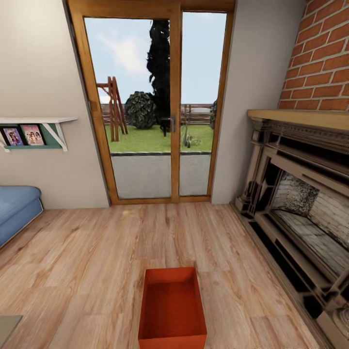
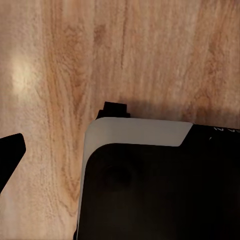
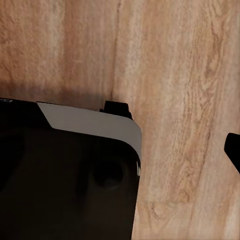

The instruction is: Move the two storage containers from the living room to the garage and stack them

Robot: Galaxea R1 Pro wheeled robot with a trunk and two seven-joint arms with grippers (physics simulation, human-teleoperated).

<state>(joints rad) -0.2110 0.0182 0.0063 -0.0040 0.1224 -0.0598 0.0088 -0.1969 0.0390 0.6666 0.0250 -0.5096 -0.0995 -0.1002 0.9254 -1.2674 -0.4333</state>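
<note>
One storage container [image 1: 172, 310], an orange-red lidless bin, sits empty on the light wood planks of the living room, low in the middle of the head view. A dark fingertip [image 2: 10, 152] of the left arm hangs over bare planks in the left wrist view. A dark fingertip [image 3: 233, 150] of the right arm hangs likewise in the right wrist view. Nothing is between or near either finger. Both wrist views look down past my black, white-rimmed base [image 2: 135, 132] [image 3: 85, 122]. The garage and its floor are out of view.
A wood-framed glass door [image 1: 152, 106] stands straight ahead beyond the bin. The brick fireplace [image 1: 300, 208] lines the right side. A blue sofa corner [image 1: 17, 208] and a wall shelf [image 1: 34, 128] are at the left. Open plank floor lies around the bin.
</note>
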